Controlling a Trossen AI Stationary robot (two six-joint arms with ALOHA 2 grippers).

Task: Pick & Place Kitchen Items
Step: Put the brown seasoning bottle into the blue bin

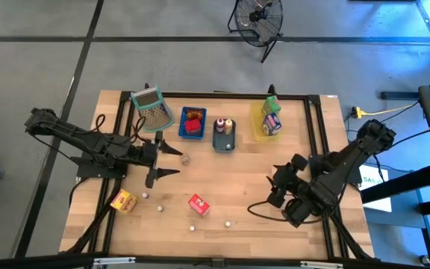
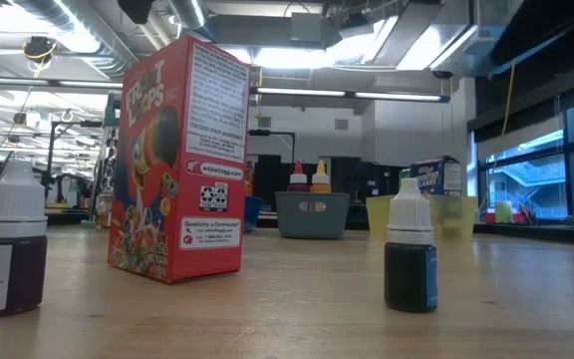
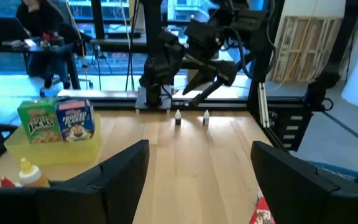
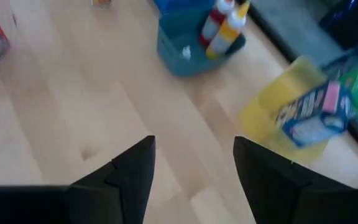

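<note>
Left gripper hovers above the wooden table at its left-middle, fingers spread wide and holding nothing; a small clear jar sits just beside its fingertips. Right gripper hangs over the right-middle of the table, jaws likewise parted and empty.

Along the far edge stand a grey-green mesh basket, a blue tray holding red items, a grey tray with 2 small sauce bottles, and a yellow tray with a green carton and a purple-white carton upright in it.

On the near part of the table a yellow-orange carton lies at the left; a red cereal carton stands near the middle, apart from both grippers; several tiny white-capped bottles are scattered around them. In the low view the red carton stands upright between 2 of these bottles, 1 dark and 1 blue-green.
</note>
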